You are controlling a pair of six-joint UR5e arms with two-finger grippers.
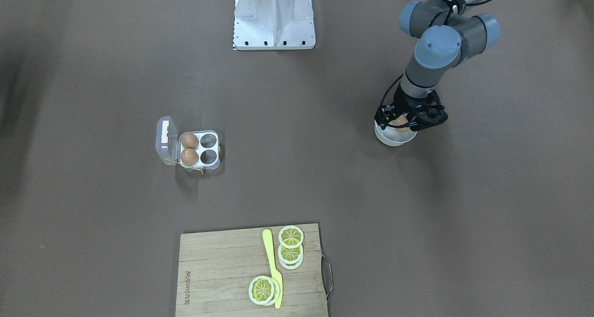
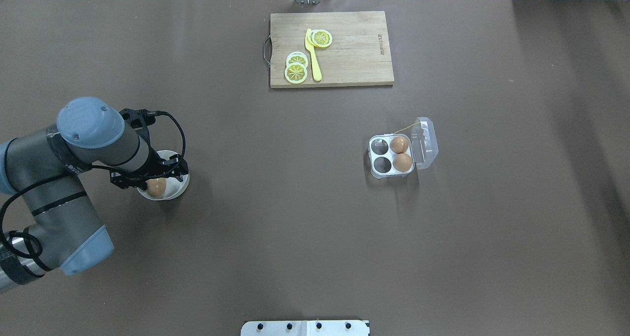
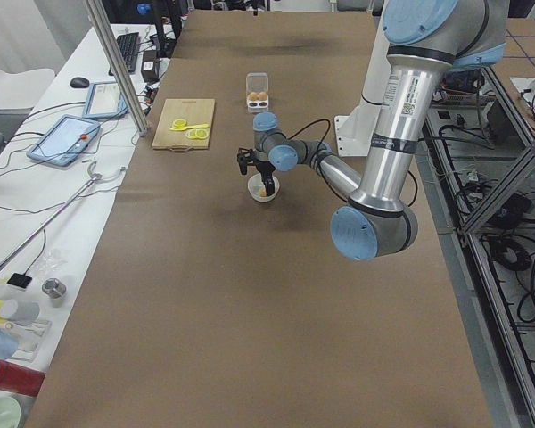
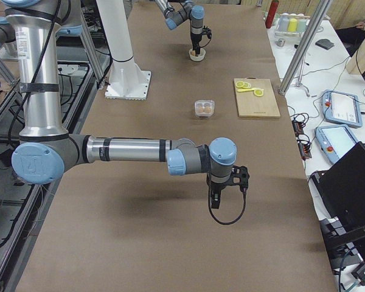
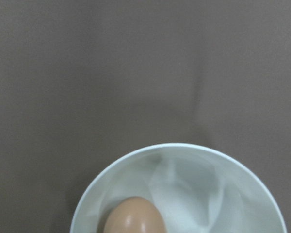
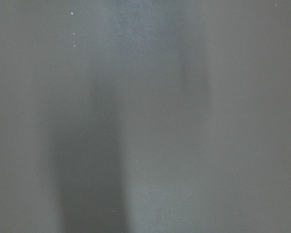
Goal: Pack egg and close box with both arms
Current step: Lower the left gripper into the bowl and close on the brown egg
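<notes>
The clear box (image 2: 379, 156) stands open at the table's right, its lid (image 2: 426, 141) tipped back. Two brown eggs (image 2: 399, 144) fill the cups beside the lid; the other two cups are empty. It also shows in the front view (image 1: 209, 150). A third egg (image 2: 156, 187) lies in a round white bowl (image 2: 178, 186). My left gripper (image 1: 400, 122) hangs low over that bowl, its jaws apart on either side of the egg (image 1: 400, 124). The left wrist view shows the egg (image 5: 133, 216) resting in the bowl (image 5: 218, 170). My right gripper (image 4: 222, 191) shows only in the right side view, empty above the table, so I cannot tell whether it is open or closed.
A wooden cutting board (image 2: 354, 55) with lemon slices (image 2: 296, 72) and a yellow knife (image 2: 313, 55) lies at the far edge. The white stand's base (image 1: 274, 17) sits at the robot's side. The right wrist view shows only bare brown table.
</notes>
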